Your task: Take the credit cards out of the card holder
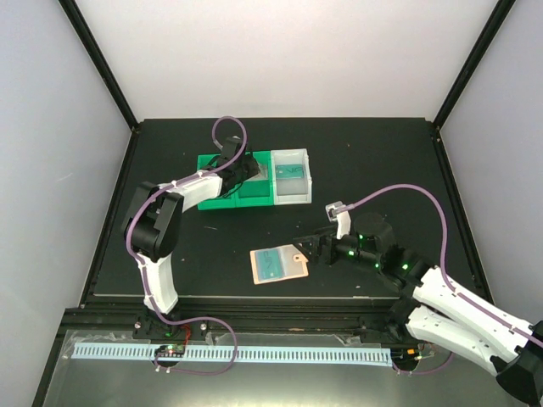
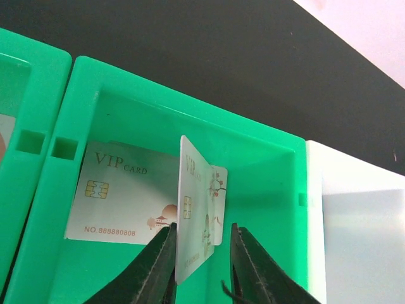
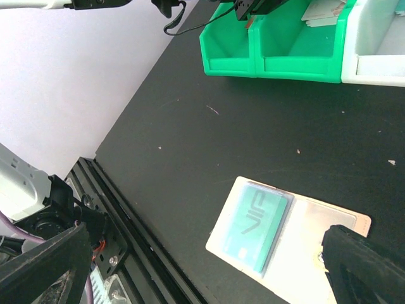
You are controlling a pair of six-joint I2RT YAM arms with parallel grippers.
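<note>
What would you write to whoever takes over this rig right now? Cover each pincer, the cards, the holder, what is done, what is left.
Left pincer: open over the green bin compartment, a card standing on edge between its jaws.
Right pincer: open beside the card holder on the table, holding nothing.
Done: a second card lies flat in that green compartment.
Left: one teal card sits in the holder; pull it out and bin it.

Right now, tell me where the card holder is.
In the top view the card holder lies flat on the table, centre front, just left of the right end effector.
</note>
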